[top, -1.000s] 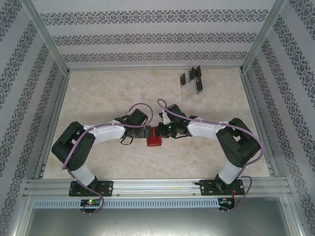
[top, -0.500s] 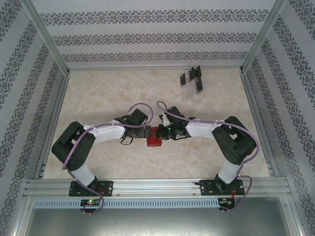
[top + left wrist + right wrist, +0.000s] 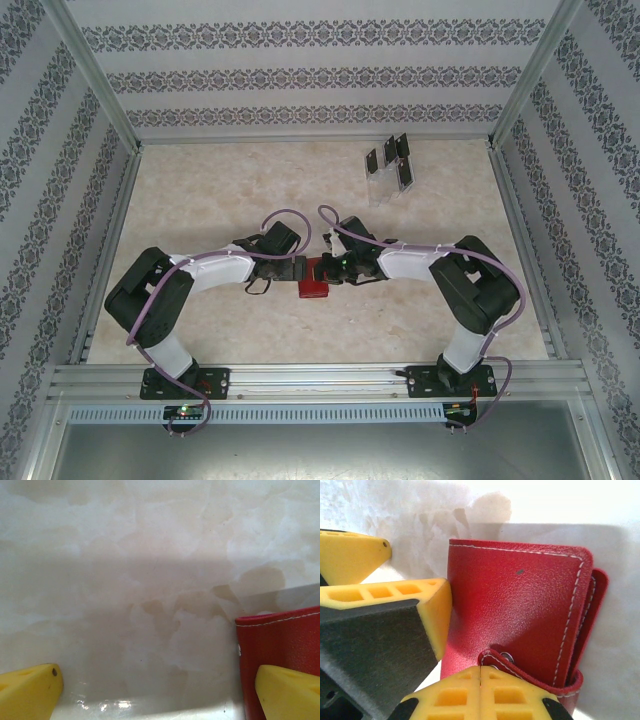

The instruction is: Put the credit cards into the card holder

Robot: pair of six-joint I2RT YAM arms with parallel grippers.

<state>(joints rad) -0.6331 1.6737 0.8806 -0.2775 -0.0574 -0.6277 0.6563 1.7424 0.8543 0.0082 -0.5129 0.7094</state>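
The red card holder (image 3: 313, 285) lies folded shut at the table's middle, between both grippers. My right gripper (image 3: 480, 669) is shut, its tips (image 3: 326, 268) pressed against the end of the holder's snap strap (image 3: 496, 656), which is lifted off its stud. My left gripper (image 3: 160, 695) stands wide open at the holder's left edge (image 3: 301, 270). One of its yellow fingers (image 3: 290, 690) rests over the red cover (image 3: 280, 640), and the other sits on bare table. Several dark credit cards (image 3: 388, 160) stand upright far back on the right.
The cards sit in a clear plastic slotted rack (image 3: 382, 188) near the back wall. Aluminium frame rails (image 3: 522, 250) border the marbled tabletop on all sides. Purple cables (image 3: 285, 215) loop above both forearms.
The right arm's elbow has drawn slightly inward to the left. Both grippers and the card holder stay where they were.
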